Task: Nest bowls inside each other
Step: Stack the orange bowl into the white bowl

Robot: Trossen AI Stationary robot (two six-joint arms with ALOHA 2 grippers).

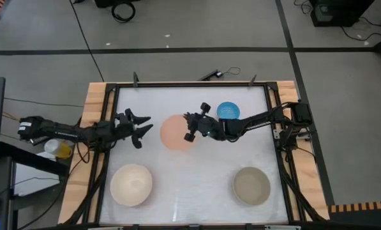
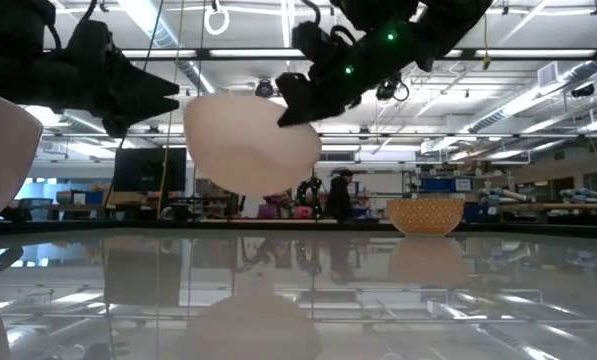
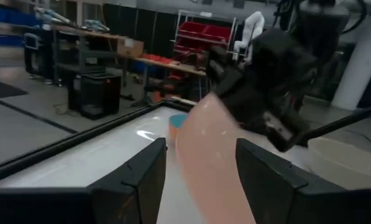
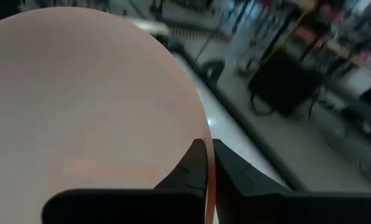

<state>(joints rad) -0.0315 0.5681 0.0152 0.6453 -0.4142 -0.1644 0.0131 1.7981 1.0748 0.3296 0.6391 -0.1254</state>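
Note:
The salmon-orange bowl (image 1: 174,133) hangs above the middle of the table, tilted, with my right gripper (image 1: 190,126) shut on it. My left gripper (image 1: 145,128) stands open just left of that bowl and apart from it, pointing level at it (image 3: 201,149). The blue bowl (image 1: 228,110) sits on its base at the far right. The cream-white bowl (image 1: 131,184) rests near left and the grey-beige bowl (image 1: 251,185) near right, both upright on the table. My right gripper pinches the salmon-orange bowl's rim (image 4: 205,134) on its right side, the thin wall between the two fingers (image 4: 194,165), one on each face. The fingers come from the table's right, slanting slightly down. The bowl (image 2: 253,140) is lifted clear of the table and tilted.
A black frame (image 1: 190,84) and wooden boards (image 1: 91,128) edge the white table. Free surface lies in the middle near part, between the cream-white and grey-beige bowls. Beyond the table, a person (image 2: 340,195) stands in the room among shelves and benches.

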